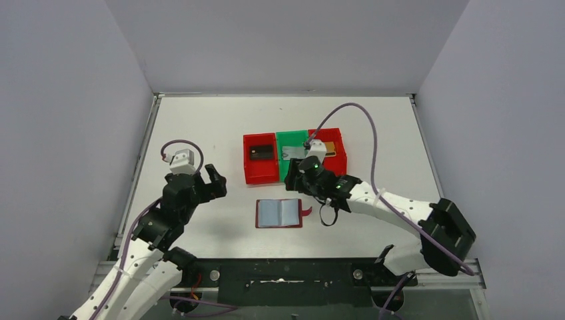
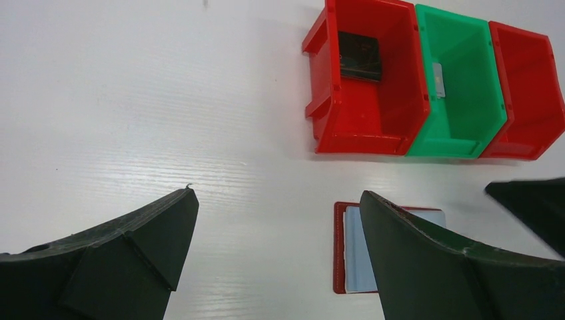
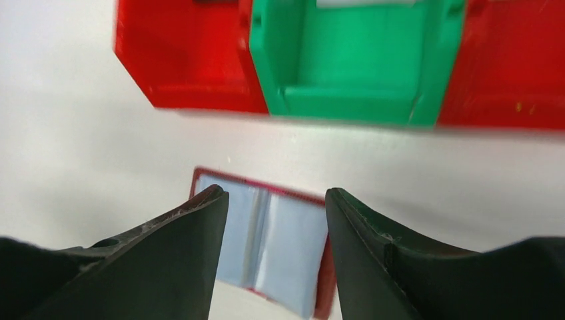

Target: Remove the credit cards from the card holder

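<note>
From the top camera I see the card holder [image 1: 280, 213] lying open and flat on the table [image 1: 200, 120], a little below the centre of the frame, with its pale blue-grey sleeves facing up and its snap tab [image 1: 307, 212] sticking out on the right side. Just above it stands a row of three bins touching side by side: the left red bin [image 1: 260, 159], the green bin [image 1: 291, 150] and the right red bin [image 1: 331, 137]. A dark card [image 1: 262, 153] lies in the left red bin, a silvery card [image 1: 290, 155] in the green bin, and a yellowish card [image 1: 332, 149] in the right red bin, partly hidden behind the right wrist.

The right gripper [image 1: 294, 177] hangs between the bins and the card holder. In its own camera [image 3: 274, 195] the jaws are parted by a moderate gap with nothing between them, and the blurred card holder [image 3: 286, 247] shows through that gap near the bottom of the frame.

The left gripper [image 1: 210, 183] sits at centre left, well apart from the card holder. Its wrist view [image 2: 278, 195] shows the jaws spread wide and empty over bare table, with one edge of the card holder [image 2: 346, 247] peeking out beside the right-hand finger [image 2: 440, 260]
</note>
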Motion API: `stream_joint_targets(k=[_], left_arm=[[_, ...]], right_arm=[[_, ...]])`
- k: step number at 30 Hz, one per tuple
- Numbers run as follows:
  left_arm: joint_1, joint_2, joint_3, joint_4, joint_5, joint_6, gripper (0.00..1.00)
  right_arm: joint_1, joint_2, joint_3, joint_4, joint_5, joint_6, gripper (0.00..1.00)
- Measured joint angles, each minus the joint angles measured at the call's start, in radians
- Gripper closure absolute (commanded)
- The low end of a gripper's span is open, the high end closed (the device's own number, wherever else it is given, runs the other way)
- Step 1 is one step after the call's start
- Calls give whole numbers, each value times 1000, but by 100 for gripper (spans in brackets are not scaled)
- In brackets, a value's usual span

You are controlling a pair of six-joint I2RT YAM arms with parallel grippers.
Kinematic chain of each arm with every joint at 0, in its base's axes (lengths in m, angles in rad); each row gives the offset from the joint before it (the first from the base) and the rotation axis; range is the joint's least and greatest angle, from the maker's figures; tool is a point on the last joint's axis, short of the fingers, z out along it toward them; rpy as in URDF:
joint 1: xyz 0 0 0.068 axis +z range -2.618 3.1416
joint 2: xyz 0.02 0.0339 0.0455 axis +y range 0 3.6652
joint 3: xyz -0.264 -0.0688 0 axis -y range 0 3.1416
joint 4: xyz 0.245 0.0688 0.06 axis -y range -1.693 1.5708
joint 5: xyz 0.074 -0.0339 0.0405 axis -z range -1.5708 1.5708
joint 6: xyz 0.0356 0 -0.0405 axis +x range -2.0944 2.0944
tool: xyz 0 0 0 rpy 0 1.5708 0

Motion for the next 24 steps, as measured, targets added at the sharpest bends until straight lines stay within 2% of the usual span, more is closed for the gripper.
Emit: stream_joint_targets(k=[4,9,14,24], left_arm=[[9,-21,0,-6,-32,-7,5],[12,-24,0,-17,-56,-22,5],[13,-19,0,-28,-69,-27,5],[18,-32,0,-28,-71,-27,5]], right_arm=[[133,150,60,-153,85,207,42],[227,297,169,-258,145,312,39],[272,387,280,-311,175,340,36],[291,497,322,-346,135,334,33]])
